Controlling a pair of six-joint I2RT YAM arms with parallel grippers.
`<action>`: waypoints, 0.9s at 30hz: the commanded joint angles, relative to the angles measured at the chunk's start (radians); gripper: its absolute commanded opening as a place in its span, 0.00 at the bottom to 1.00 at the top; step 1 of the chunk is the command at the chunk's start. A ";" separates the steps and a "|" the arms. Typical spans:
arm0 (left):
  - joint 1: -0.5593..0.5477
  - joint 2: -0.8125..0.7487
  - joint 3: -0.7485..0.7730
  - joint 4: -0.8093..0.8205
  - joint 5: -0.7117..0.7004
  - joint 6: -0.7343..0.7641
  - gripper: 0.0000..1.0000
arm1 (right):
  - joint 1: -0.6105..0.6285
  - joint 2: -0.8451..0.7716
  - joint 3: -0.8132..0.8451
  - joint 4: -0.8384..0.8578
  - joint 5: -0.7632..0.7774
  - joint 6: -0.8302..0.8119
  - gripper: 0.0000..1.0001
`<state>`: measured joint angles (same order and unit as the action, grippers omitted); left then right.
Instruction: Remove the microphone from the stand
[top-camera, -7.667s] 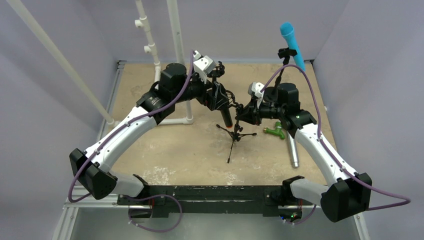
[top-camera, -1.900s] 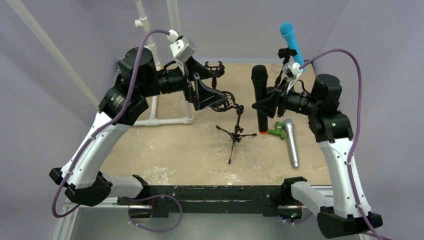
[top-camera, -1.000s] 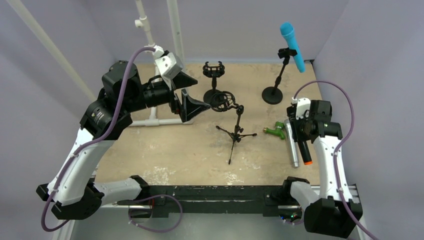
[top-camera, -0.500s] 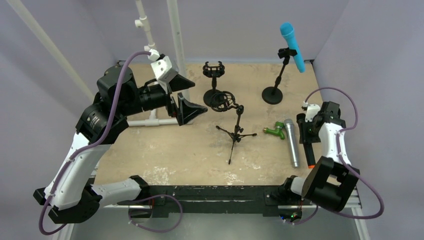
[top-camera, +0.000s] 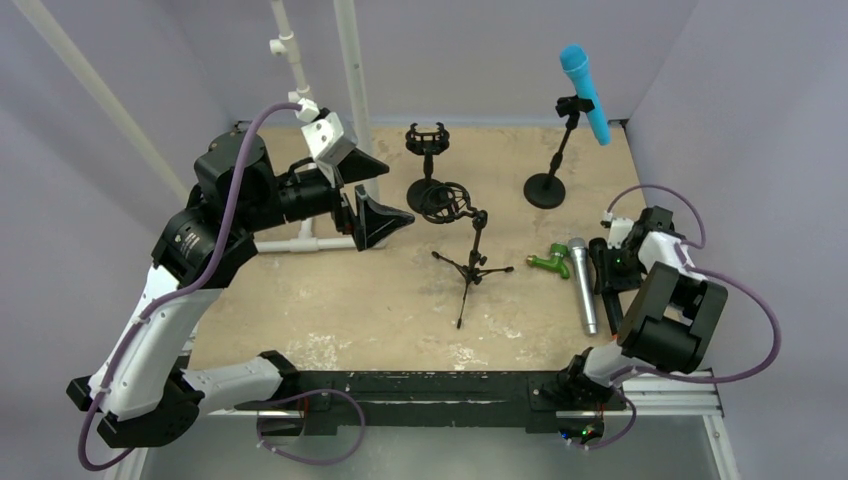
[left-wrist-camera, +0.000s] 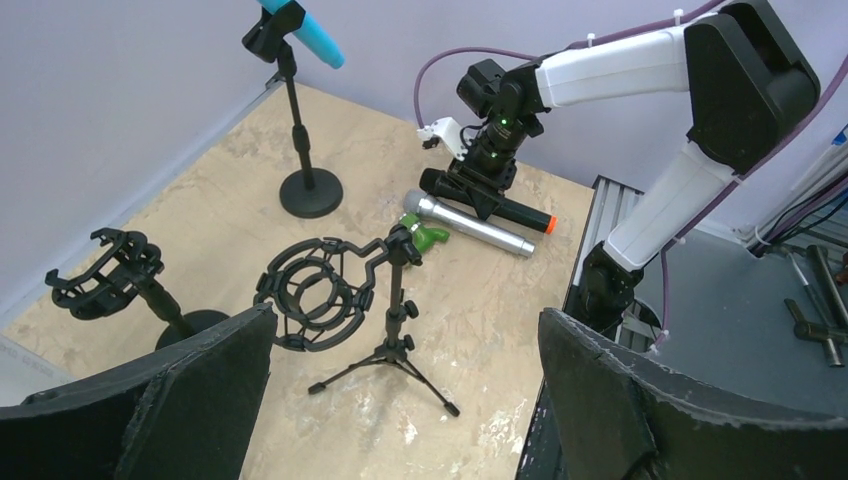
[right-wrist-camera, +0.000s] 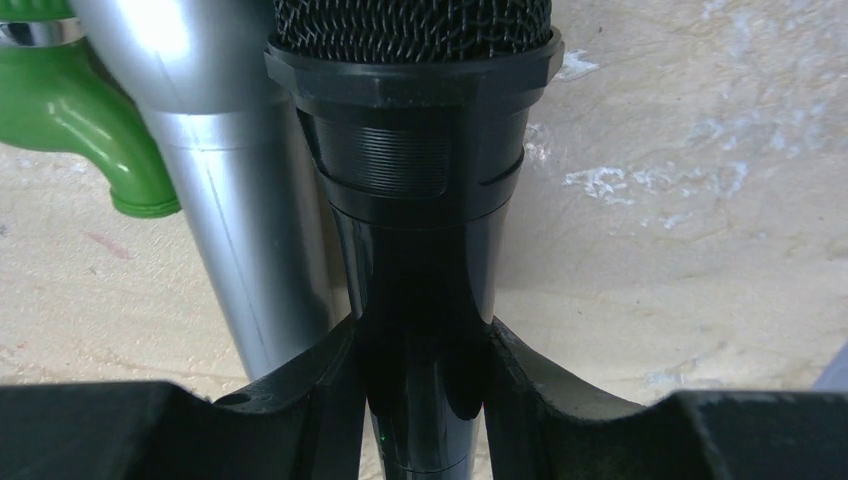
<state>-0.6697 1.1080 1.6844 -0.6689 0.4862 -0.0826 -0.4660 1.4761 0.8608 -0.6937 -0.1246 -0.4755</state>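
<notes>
A black microphone (top-camera: 611, 306) with an orange tail (left-wrist-camera: 548, 222) lies flat and low at the table's right side, parallel to a silver microphone (top-camera: 583, 285). My right gripper (top-camera: 607, 272) is shut on its body just below the mesh head (right-wrist-camera: 415, 150), one finger on each side. The black tripod stand (top-camera: 470, 265) with its round shock mount (top-camera: 445, 200) stands empty mid-table. My left gripper (top-camera: 378, 190) is open and empty, raised left of the stand, which shows between its fingers in the left wrist view (left-wrist-camera: 400, 300).
A green tap fitting (top-camera: 548, 263) lies against the silver microphone's head. A blue microphone (top-camera: 585, 90) sits in a round-based stand (top-camera: 545, 190) at the back right. Another empty shock-mount stand (top-camera: 428, 140) is at the back. White pipes (top-camera: 350, 60) rise at the back left.
My right arm carried the black microphone from beside the stand down to the right of the silver microphone, then folded its elbow in. My left gripper drew back left and now holds still.
</notes>
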 joint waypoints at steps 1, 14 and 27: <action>0.008 -0.014 -0.013 0.029 0.009 0.021 1.00 | -0.006 0.036 0.056 0.046 -0.024 -0.009 0.00; 0.009 -0.019 -0.020 0.027 0.008 0.027 1.00 | -0.027 0.132 0.077 0.068 -0.005 -0.022 0.00; 0.011 -0.017 -0.031 0.022 0.002 0.039 1.00 | -0.031 0.150 0.086 0.060 -0.008 -0.030 0.24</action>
<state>-0.6666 1.1011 1.6543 -0.6724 0.4858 -0.0643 -0.4911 1.6165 0.9218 -0.6559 -0.1230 -0.4843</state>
